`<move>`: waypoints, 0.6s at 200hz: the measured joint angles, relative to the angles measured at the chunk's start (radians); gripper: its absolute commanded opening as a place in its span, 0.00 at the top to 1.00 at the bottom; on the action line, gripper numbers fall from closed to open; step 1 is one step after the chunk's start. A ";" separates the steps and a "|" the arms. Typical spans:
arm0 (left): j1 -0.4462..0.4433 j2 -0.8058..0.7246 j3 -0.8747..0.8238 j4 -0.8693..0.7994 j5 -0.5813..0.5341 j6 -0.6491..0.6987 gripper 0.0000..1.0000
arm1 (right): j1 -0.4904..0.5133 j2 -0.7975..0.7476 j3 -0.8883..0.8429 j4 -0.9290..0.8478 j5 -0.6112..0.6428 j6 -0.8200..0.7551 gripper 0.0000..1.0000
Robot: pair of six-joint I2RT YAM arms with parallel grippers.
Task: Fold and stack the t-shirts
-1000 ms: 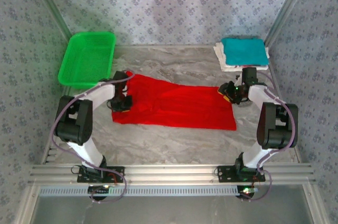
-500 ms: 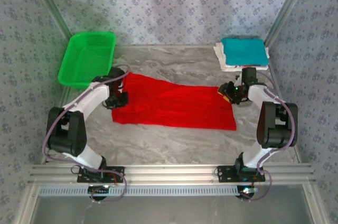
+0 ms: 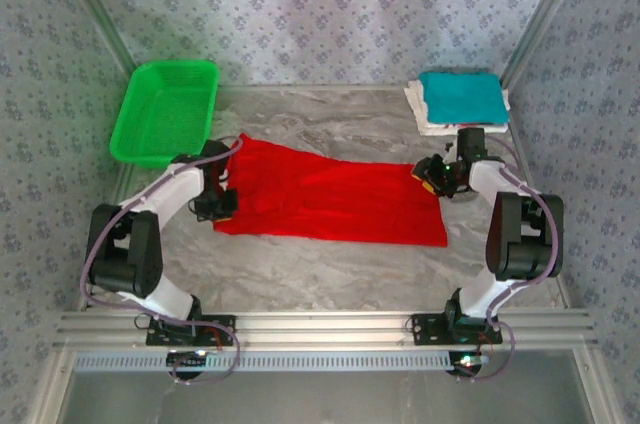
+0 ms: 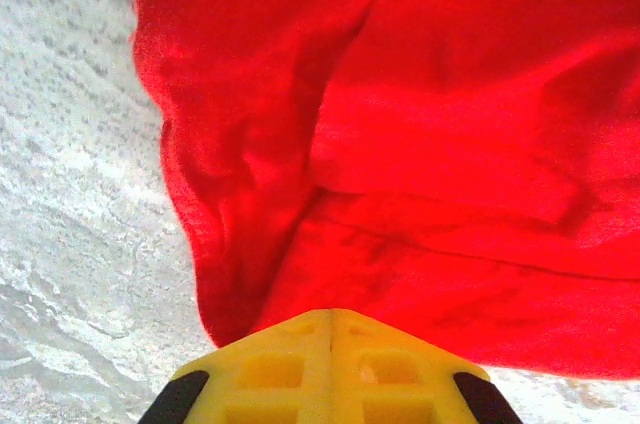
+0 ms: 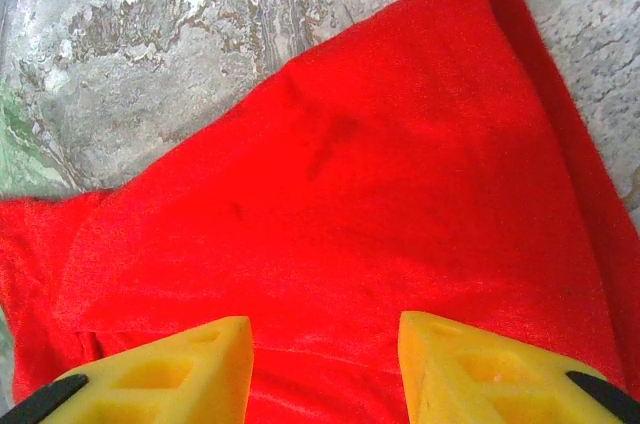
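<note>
Red shirt [image 3: 330, 199] spread flat in middle of table [image 3: 330, 279]; teal shirt [image 3: 460, 94] folded on whitish shirt [image 3: 422, 122] at far right corner. Left fingers [image 4: 290, 369] pressed together at red shirt's left edge, pinch on cloth not discernible. Right fingers [image 5: 170, 369] parted, over its right end.

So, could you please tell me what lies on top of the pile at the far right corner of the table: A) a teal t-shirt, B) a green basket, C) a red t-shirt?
A: the folded teal t-shirt lies on the whitish t-shirt there, while the red t-shirt is spread out nearer the arms.
</note>
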 measured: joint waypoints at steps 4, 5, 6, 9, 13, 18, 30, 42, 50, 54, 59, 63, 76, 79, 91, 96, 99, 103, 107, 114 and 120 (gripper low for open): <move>0.001 0.000 0.000 0.001 0.001 0.000 1.00 | 0.001 0.000 0.000 -0.002 0.001 -0.001 0.55; 0.001 0.000 0.000 0.001 0.001 0.000 1.00 | 0.001 0.000 0.000 -0.002 0.002 -0.001 0.55; 0.001 0.000 0.000 0.002 0.000 0.000 1.00 | 0.002 0.000 0.001 -0.003 0.002 -0.001 0.55; 0.000 0.000 0.000 0.003 0.000 0.000 1.00 | 0.002 0.000 0.001 -0.005 0.003 -0.003 0.54; -0.002 -0.002 0.001 0.004 0.000 0.000 1.00 | 0.004 -0.001 0.002 -0.007 0.005 -0.004 0.54; -0.005 -0.003 0.004 0.006 0.000 -0.001 1.00 | 0.007 -0.001 0.003 -0.010 0.007 -0.009 0.55; -0.024 -0.008 0.021 0.013 0.000 -0.003 1.00 | 0.024 -0.001 0.015 -0.023 0.015 -0.024 0.56; -0.053 -0.018 0.054 0.025 -0.005 -0.008 1.00 | 0.055 -0.001 0.038 -0.038 0.025 -0.040 0.67; -0.073 -0.030 0.077 0.053 -0.005 -0.013 1.00 | 0.083 0.004 0.061 -0.046 0.032 -0.058 0.83; -0.081 -0.036 0.089 0.070 -0.004 -0.016 1.00 | 0.097 0.008 0.072 -0.048 0.036 -0.061 0.91; -0.090 -0.041 0.101 0.092 -0.002 -0.020 1.00 | 0.116 0.016 0.090 -0.051 0.042 -0.071 0.98; -0.097 -0.043 0.113 0.110 0.005 -0.024 1.00 | 0.130 0.023 0.105 -0.050 0.046 -0.072 1.00; -0.102 -0.033 0.151 0.155 0.018 -0.035 1.00 | 0.171 0.053 0.146 -0.050 0.061 -0.084 1.00; -0.102 -0.022 0.162 0.166 0.018 -0.039 1.00 | 0.178 0.062 0.154 -0.050 0.064 -0.084 1.00; -0.100 0.027 0.196 0.203 0.019 -0.051 1.00 | 0.196 0.102 0.185 -0.049 0.085 -0.086 1.00; -0.100 0.050 0.206 0.220 0.019 -0.056 1.00 | 0.198 0.118 0.194 -0.048 0.091 -0.086 1.00; -0.099 0.067 0.210 0.229 0.019 -0.061 1.00 | 0.198 0.130 0.200 -0.050 0.095 -0.086 1.00; -0.098 0.087 0.214 0.239 0.020 -0.064 1.00 | 0.198 0.145 0.208 -0.053 0.100 -0.086 1.00; -0.097 0.114 0.216 0.251 0.020 -0.070 1.00 | 0.194 0.166 0.217 -0.054 0.105 -0.085 1.00; -0.094 0.153 0.216 0.263 0.023 -0.076 1.00 | 0.187 0.198 0.232 -0.054 0.108 -0.084 1.00; -0.094 0.188 0.216 0.267 0.024 -0.082 1.00 | 0.180 0.222 0.240 -0.052 0.111 -0.080 1.00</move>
